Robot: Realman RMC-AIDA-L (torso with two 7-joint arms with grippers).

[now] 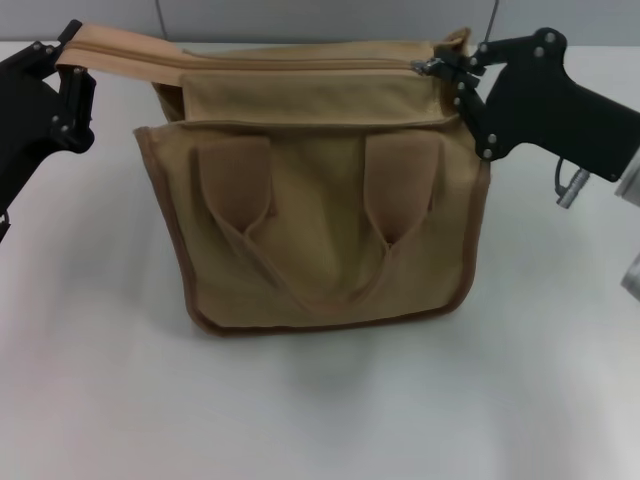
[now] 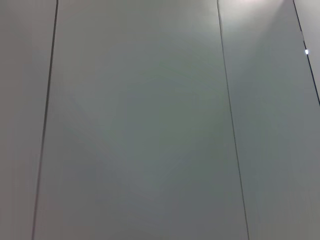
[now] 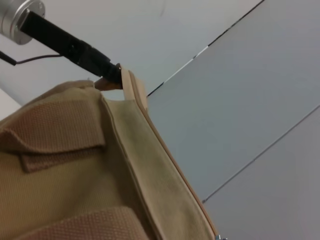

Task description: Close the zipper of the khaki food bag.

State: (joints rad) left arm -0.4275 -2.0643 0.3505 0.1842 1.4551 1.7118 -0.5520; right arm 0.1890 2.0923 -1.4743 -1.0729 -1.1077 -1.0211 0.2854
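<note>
The khaki food bag point(image 1: 320, 220) stands on the white table with one loop handle point(image 1: 235, 185) lying down its front. The zipper point(image 1: 300, 62) runs along the top. Its silver slider point(image 1: 430, 67) sits at the bag's right end. My right gripper point(image 1: 455, 66) is shut on the pull tab there. My left gripper point(image 1: 68, 70) is at the bag's top left corner, shut on the tan fabric tail point(image 1: 105, 45) and holding it stretched out to the left. The right wrist view shows the bag's top panel point(image 3: 150, 165) and the tail held far off point(image 3: 131, 85). The left wrist view shows no bag.
The white table point(image 1: 320, 400) stretches in front of the bag and to both sides. A grey panelled wall point(image 2: 150, 125) stands behind.
</note>
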